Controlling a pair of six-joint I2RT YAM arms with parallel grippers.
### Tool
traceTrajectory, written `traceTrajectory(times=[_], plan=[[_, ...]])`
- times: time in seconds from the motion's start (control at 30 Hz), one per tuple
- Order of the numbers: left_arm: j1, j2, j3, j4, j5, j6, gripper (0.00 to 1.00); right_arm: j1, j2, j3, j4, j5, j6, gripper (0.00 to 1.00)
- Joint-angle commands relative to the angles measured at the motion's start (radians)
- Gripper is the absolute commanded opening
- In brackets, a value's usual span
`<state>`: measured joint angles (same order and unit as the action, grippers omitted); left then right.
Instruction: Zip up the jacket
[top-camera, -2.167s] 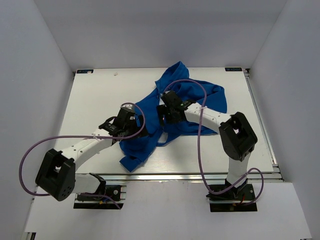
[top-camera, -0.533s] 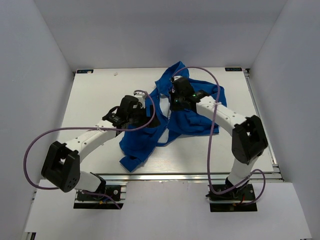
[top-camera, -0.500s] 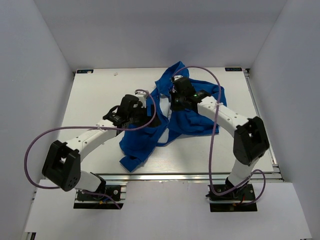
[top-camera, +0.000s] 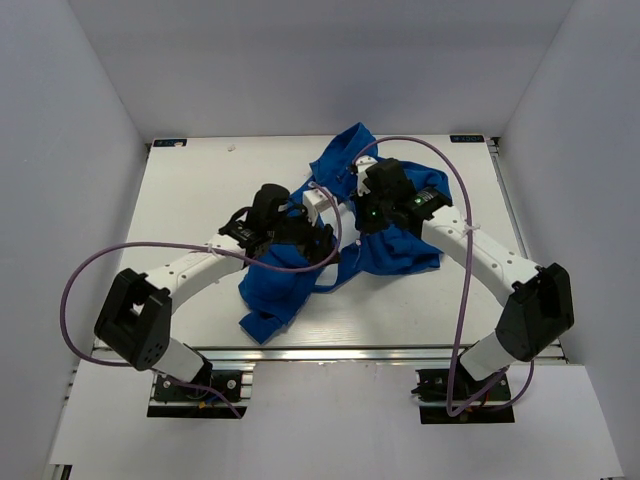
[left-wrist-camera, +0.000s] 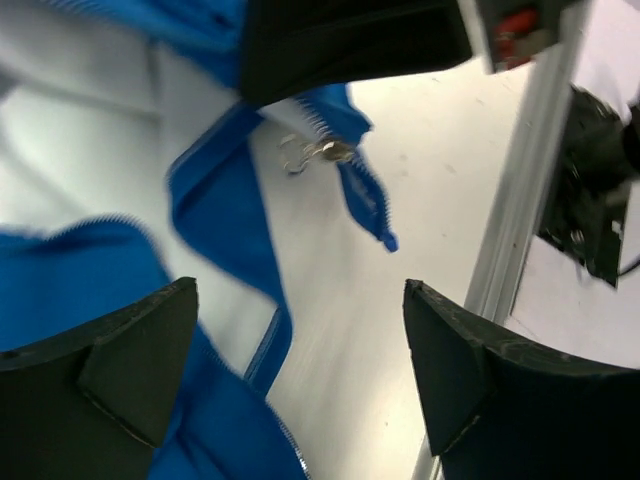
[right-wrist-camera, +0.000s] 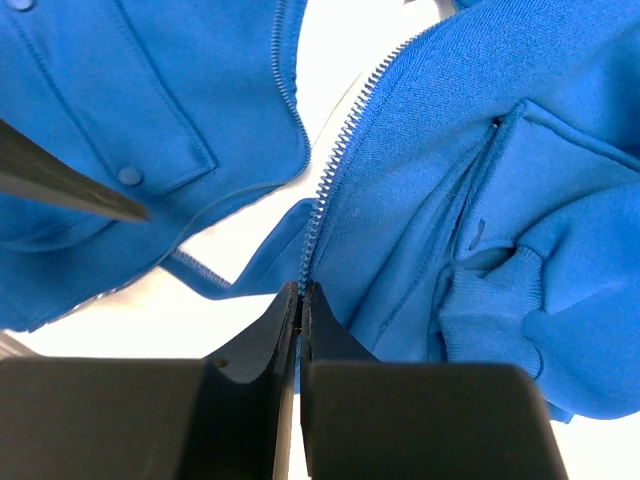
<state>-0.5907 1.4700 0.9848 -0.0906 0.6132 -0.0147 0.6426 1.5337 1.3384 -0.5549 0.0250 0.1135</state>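
The blue jacket (top-camera: 285, 285) lies crumpled on the white table (top-camera: 190, 200), its front unzipped and its white lining (left-wrist-camera: 90, 130) showing. My left gripper (top-camera: 318, 243) hovers over the jacket's middle, open, with nothing between its fingers (left-wrist-camera: 130, 360). Beyond those fingers I see a zipper edge and a metal zipper pull (left-wrist-camera: 322, 152). My right gripper (right-wrist-camera: 301, 290) is shut on the jacket's toothed zipper edge (right-wrist-camera: 345, 130); from above it sits at the jacket's centre right (top-camera: 362, 212). A flap pocket with a snap button (right-wrist-camera: 128, 176) lies to the left of that edge.
An aluminium rail (left-wrist-camera: 520, 200) runs along the table's near edge, with a dark arm base (left-wrist-camera: 600, 200) beyond it. Purple cables (top-camera: 450, 190) loop above both arms. Grey walls enclose the table on three sides.
Both arms have reached further over the jacket. The left gripper slid right toward the centre seam. The right arm has stretched out, shifting its gripper slightly right.
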Motion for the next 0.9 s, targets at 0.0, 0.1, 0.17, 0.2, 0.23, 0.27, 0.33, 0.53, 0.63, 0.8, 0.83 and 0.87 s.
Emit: traceTrajectory(times=[0.0, 0.1, 0.17, 0.2, 0.23, 0.27, 0.33, 0.53, 0.63, 0.8, 0.83, 0.87], plan=[[-0.035, 0.033, 0.067, 0.016, 0.106, 0.123, 0.91, 0.002, -0.046, 0.010, -0.002, -0.059, -0.032, 0.00], [-0.066, 0.082, 0.115, 0.015, 0.105, 0.131, 0.85, 0.002, -0.055, 0.010, -0.008, -0.057, -0.026, 0.00], [-0.084, 0.107, 0.132, 0.034, 0.094, 0.130, 0.81, 0.000, -0.063, 0.011, -0.008, -0.060, -0.017, 0.00], [-0.089, 0.115, 0.137, 0.043, 0.091, 0.131, 0.80, 0.000, -0.064, 0.011, -0.008, -0.065, -0.012, 0.00], [-0.093, 0.121, 0.141, 0.052, 0.085, 0.128, 0.80, 0.000, -0.067, 0.015, -0.008, -0.071, -0.005, 0.00], [-0.098, 0.133, 0.150, 0.054, 0.065, 0.128, 0.78, 0.000, -0.072, 0.015, -0.008, -0.074, 0.001, 0.00], [-0.100, 0.142, 0.158, 0.055, 0.059, 0.128, 0.75, -0.001, -0.082, 0.018, -0.007, -0.086, 0.014, 0.00], [-0.113, 0.138, 0.152, 0.133, 0.046, 0.111, 0.65, -0.006, -0.101, 0.019, -0.002, -0.138, 0.040, 0.00], [-0.124, 0.139, 0.147, 0.152, 0.043, 0.116, 0.63, -0.009, -0.104, 0.028, -0.011, -0.135, 0.058, 0.00], [-0.129, 0.132, 0.121, 0.193, 0.034, 0.101, 0.49, -0.015, -0.128, 0.036, -0.010, -0.154, 0.087, 0.00], [-0.129, 0.122, 0.115, 0.202, 0.036, 0.098, 0.47, -0.017, -0.132, 0.035, -0.010, -0.154, 0.092, 0.00], [-0.129, 0.118, 0.109, 0.222, 0.036, 0.090, 0.45, -0.018, -0.136, 0.033, -0.008, -0.151, 0.095, 0.00]])
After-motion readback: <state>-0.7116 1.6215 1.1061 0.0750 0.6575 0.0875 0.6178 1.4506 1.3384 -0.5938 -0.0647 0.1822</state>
